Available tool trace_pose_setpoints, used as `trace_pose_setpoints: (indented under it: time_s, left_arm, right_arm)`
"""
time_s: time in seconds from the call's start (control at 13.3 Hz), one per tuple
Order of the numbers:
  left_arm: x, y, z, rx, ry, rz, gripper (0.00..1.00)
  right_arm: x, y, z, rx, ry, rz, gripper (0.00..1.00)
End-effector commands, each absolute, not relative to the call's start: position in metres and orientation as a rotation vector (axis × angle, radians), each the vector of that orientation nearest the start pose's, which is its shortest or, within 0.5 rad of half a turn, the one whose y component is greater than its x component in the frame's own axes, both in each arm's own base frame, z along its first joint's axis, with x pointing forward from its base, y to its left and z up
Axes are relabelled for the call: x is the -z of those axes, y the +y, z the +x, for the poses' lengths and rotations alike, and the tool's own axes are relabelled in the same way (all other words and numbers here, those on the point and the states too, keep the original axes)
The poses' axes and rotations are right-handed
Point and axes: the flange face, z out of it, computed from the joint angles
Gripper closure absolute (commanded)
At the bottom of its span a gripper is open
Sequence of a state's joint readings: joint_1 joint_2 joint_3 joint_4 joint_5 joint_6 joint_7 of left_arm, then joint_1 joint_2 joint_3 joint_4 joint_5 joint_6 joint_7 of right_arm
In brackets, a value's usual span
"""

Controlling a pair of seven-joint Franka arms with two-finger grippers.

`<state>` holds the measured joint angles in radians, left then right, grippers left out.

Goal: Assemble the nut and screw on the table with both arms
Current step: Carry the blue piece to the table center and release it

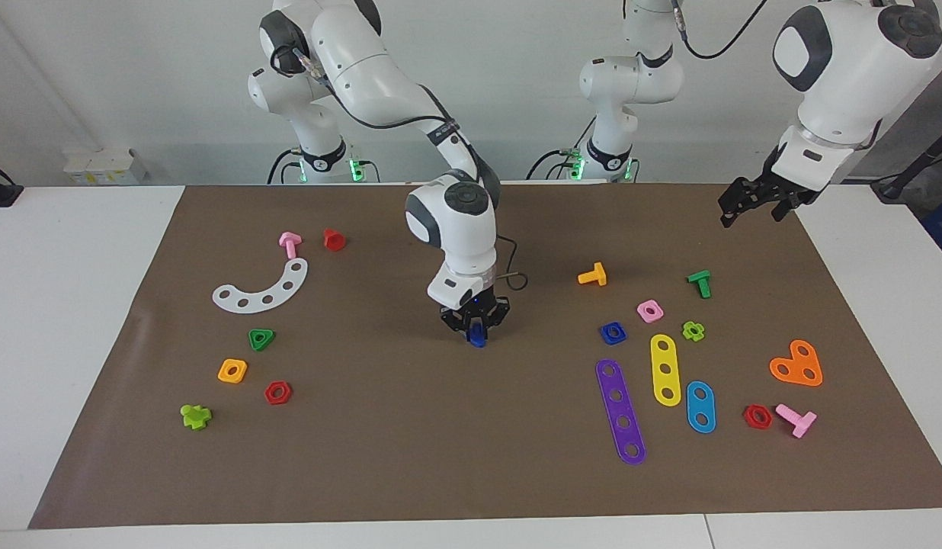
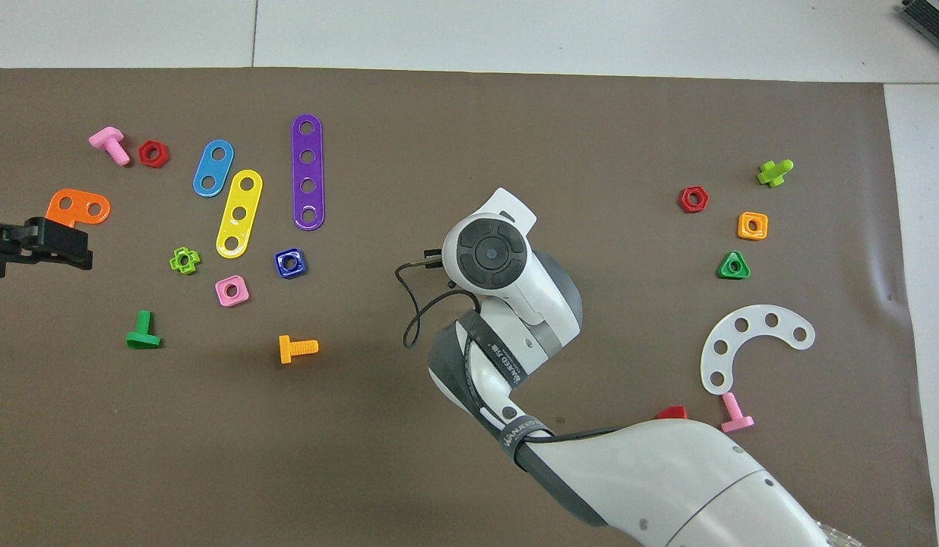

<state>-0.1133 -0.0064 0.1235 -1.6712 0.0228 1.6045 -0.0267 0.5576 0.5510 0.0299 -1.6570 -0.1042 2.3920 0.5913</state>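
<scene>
The dark-blue screw sits between the fingertips of my right gripper, which is opening to let it go low over the middle of the brown mat. I cannot tell whether the screw touches the mat. In the overhead view the right arm's wrist hides both the screw and the gripper. The dark-blue nut lies flat on the mat toward the left arm's end, beside a pink square nut. My left gripper waits open and empty above the mat's corner.
Purple, yellow and light-blue strips lie by the nut, with orange and green screws nearer the robots. A white arc, a green triangular nut, an orange nut and a red nut lie toward the right arm's end.
</scene>
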Motion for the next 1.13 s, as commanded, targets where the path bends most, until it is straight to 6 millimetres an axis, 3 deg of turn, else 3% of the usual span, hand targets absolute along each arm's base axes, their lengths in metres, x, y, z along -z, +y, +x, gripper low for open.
trace_pose_setpoints:
  time_s: [0.0,0.08,0.23,0.6,0.9,1.05]
  left_arm:
    - [-0.585,0.011,0.542,-0.097,-0.055,-3.099,0.0]
    - [-0.585,0.011,0.542,-0.097,-0.055,-3.099,0.0]
    - [-0.585,0.011,0.542,-0.097,-0.055,-3.099,0.0]
    - [-0.585,0.011,0.542,-0.097,-0.055,-3.099,0.0]
    - [-0.587,0.003,0.541,-0.09,-0.029,-3.1,0.0]
    - [-0.587,-0.003,0.542,-0.085,-0.005,-3.1,0.0]
  right_arm:
    - [-0.35,0.371,0.587,0.344,0.026,-3.071,0.0]
    - [-0.374,0.362,0.588,0.357,0.069,-3.07,0.0]
    - [-0.42,0.307,0.605,0.372,0.192,-3.075,0.0]
    - [-0.487,0.202,0.621,0.365,0.358,-3.091,0.0]
    - [-0.546,0.113,0.606,0.289,0.442,-3.092,0.0]
    - [-0.571,0.076,0.59,0.209,0.371,-3.097,0.0]
